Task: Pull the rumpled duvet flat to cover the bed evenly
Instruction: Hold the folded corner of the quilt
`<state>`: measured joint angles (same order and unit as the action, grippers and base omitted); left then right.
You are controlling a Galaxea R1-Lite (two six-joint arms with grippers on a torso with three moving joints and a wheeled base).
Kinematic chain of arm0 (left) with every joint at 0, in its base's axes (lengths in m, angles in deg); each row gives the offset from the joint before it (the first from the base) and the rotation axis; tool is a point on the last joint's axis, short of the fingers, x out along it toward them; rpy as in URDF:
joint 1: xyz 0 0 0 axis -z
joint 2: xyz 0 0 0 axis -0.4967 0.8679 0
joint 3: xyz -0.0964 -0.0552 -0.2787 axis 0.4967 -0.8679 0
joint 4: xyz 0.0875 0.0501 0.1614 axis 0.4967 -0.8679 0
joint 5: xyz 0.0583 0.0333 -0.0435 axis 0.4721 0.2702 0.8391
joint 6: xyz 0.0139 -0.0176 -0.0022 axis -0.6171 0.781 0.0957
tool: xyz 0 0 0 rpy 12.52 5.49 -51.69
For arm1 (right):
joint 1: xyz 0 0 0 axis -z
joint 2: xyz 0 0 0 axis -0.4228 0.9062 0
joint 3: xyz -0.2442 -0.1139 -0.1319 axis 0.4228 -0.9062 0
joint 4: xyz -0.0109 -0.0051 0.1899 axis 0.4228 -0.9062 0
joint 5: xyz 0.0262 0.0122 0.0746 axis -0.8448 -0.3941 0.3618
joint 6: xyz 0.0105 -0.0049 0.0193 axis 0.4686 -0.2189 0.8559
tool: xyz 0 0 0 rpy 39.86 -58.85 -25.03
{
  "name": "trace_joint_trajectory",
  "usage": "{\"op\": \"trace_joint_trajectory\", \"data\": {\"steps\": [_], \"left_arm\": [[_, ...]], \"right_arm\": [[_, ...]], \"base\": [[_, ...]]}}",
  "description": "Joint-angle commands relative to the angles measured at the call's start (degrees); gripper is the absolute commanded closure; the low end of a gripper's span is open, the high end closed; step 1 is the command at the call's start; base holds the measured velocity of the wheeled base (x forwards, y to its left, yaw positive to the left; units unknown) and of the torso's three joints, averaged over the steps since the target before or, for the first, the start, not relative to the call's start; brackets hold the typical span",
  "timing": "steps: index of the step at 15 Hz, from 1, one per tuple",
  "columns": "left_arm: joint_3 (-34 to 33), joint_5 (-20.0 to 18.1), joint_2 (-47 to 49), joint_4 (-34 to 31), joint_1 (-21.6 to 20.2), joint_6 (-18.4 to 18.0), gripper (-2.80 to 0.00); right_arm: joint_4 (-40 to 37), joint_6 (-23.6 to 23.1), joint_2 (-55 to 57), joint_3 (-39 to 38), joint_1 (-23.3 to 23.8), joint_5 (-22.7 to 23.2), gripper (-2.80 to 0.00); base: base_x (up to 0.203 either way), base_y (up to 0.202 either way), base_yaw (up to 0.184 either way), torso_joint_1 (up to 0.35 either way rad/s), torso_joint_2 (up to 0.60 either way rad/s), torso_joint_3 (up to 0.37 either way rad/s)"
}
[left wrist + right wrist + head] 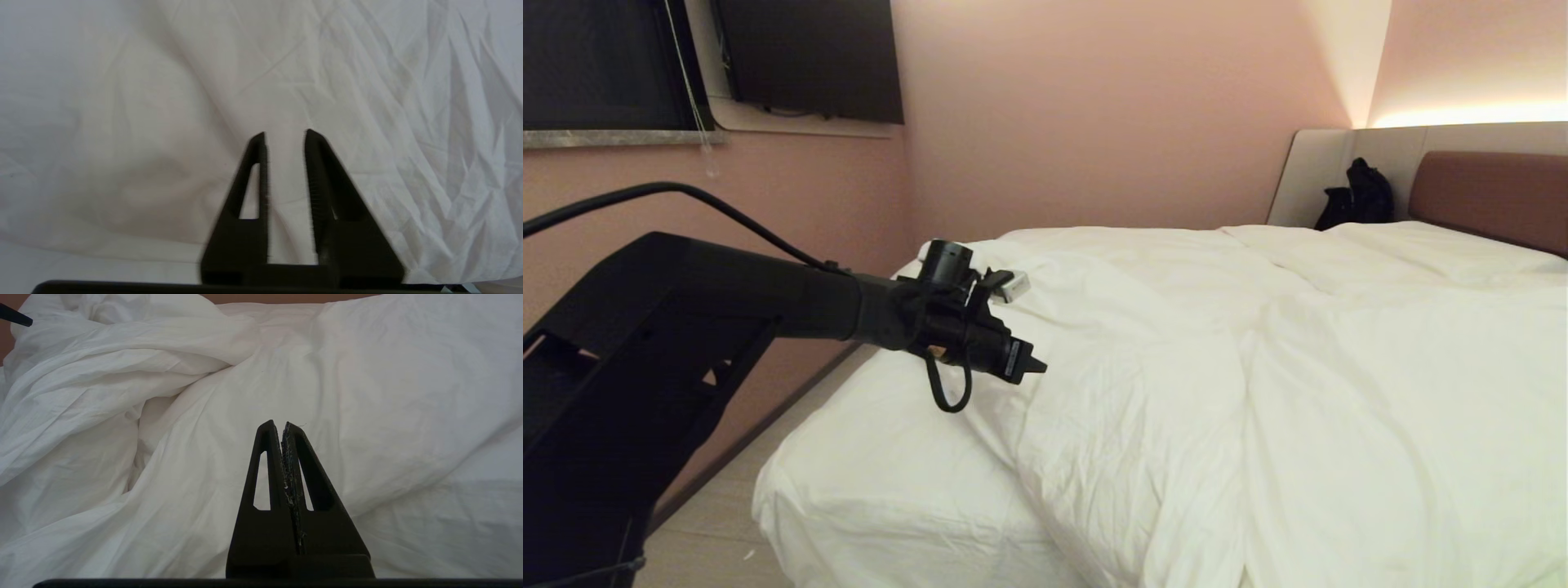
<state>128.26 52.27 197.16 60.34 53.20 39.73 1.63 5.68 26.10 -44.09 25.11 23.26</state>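
Head view: left tool (1036,367) reaches in from 9 o'clock and hovers over the near-left part of the bed (882,490), tips pointing toward 3 o'clock. Duvet (1258,367) covers the middle and right, long axis running from near edge up to the headboard (1486,192). Its left border falls just below and right of the tips, from 12 down to 6 o'clock, leaving bare sheet at the near-left corner. Left arm is clearly the nearer one; right arm not in this view. Black bag (1356,196) against the headboard, pink walls, dark window at 10 o'clock.

Left wrist view: left tool (285,136) slightly spread, nothing pinched; wrinkled white cloth fills the picture beyond the tips, touching or not I can't tell.

Right wrist view: right tool (282,424) pressed together, empty, parked over bunched duvet (122,375) folds.

Judgement: coverage uneven; next grab should take the left border and draw it toward 9 o'clock.
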Motion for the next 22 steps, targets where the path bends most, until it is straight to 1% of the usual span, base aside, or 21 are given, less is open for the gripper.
{"op": "trace_joint_trajectory", "data": {"steps": [1, 4, 8, 10, 11, 12, 13, 18, 20, 21, 22], "left_arm": [[-0.07, -0.25, -0.57, -0.03, 0.05, -0.18, -2.80], [-0.18, -0.18, -0.57, 0.06, -0.02, -0.20, -2.80], [1.59, -0.09, 1.11, 0.06, -0.04, -0.62, -2.80], [2.03, -0.18, 1.80, 0.06, 0.05, -2.14, -2.80], [2.03, -0.18, 1.80, 0.06, 0.05, -2.14, -2.80], [2.38, -0.43, 2.41, 0.06, 0.14, -3.95, -2.80], [3.51, -0.37, 3.66, 0.04, 0.64, -6.00, -2.80], [6.82, -0.18, 6.23, -0.03, 1.04, -6.20, -2.80], [9.81, -0.18, 9.96, -0.10, 1.55, -6.33, -2.80], [10.18, -0.18, 10.25, -0.12, 1.79, -6.53, -2.80], [11.47, -0.18, 11.82, -0.09, 2.33, -7.27, -2.80]], "right_arm": [[0.02, -0.01, -0.02, -0.01, -0.01, 0.01, 0.00], [-0.07, -0.01, -0.02, -0.01, -0.01, 0.01, 0.00], [-0.04, -0.01, -0.02, -0.01, -0.01, 0.01, 0.00], [0.02, -0.01, -0.02, -0.01, -0.01, 0.01, 0.00], [0.02, -0.01, -0.02, -0.01, -0.01, 0.01, 0.00], [-0.07, -0.01, -0.02, -0.01, 0.00, 0.01, 0.00], [-0.07, -0.01, -0.02, -0.01, -0.01, 0.01, 0.00], [-0.07, -0.01, -0.02, -0.01, -0.01, 0.01, 0.00], [-0.07, -0.01, -0.02, -0.01, -0.01, 0.01, 0.00], [-0.07, -0.01, -0.02, -0.01, -0.01, 0.01, 0.00], [0.00, -0.01, -0.02, -0.03, -0.01, 0.01, 0.00]], "base": [[0.000, 0.000, 0.000, 0.000, 0.00, 0.000], [0.000, 0.000, 0.000, 0.000, 0.00, 0.000], [0.000, 0.000, 0.000, 0.000, 0.00, 0.000], [0.000, 0.000, 0.000, 0.000, 0.00, 0.000], [0.000, 0.000, 0.000, 0.000, 0.00, 0.000], [0.000, 0.000, 0.000, 0.000, 0.00, 0.000], [0.000, 0.000, 0.000, 0.000, 0.00, 0.000], [0.000, 0.000, 0.000, 0.000, 0.00, 0.000], [0.000, 0.000, 0.000, 0.000, 0.00, 0.000], [0.000, 0.000, 0.000, 0.000, 0.00, 0.000], [0.000, 0.000, 0.000, 0.000, 0.00, 0.000]]}}
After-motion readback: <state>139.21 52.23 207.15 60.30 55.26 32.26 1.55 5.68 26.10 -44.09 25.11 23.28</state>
